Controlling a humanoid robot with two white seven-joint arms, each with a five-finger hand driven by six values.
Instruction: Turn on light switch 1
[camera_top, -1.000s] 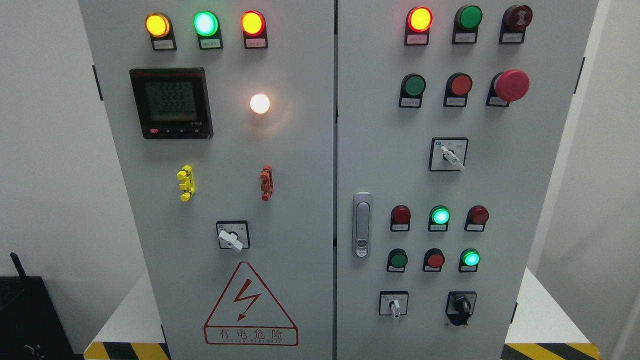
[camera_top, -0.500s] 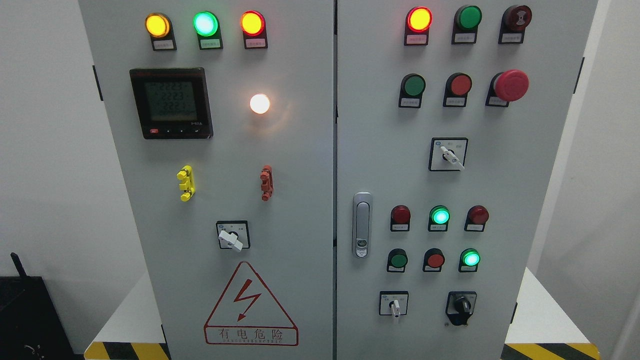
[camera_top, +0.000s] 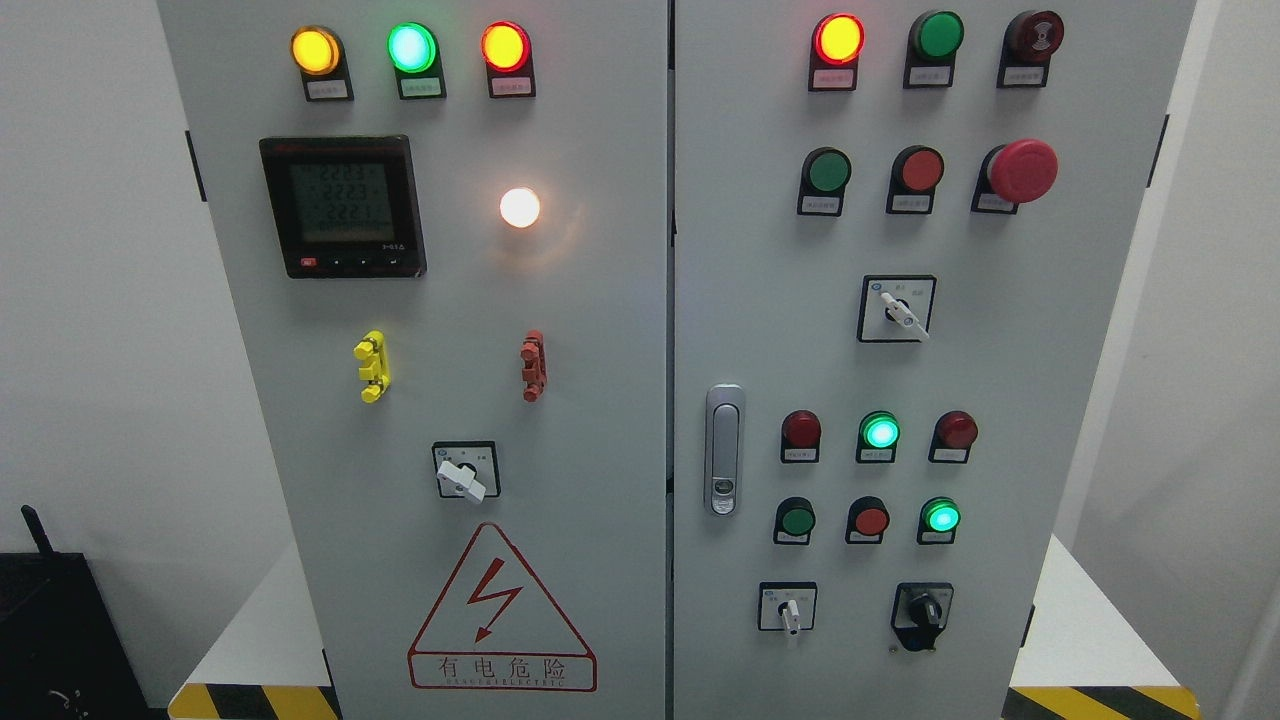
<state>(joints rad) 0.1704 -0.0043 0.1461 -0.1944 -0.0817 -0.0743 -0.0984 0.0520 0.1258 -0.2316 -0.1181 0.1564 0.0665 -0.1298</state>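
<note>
A grey electrical cabinet with two doors fills the head view. The left door carries a white rotary selector switch, its handle pointing down to the right. Above that switch a white lamp glows. The right door has three more rotary switches: a white one in the middle, a small white one low down, and a black one beside it. Neither of my hands nor any part of my arms shows in this view.
Yellow, green and red lamps are lit at the top left. A digital meter, a red mushroom stop button and a door handle sit on the panel. A black box stands at lower left.
</note>
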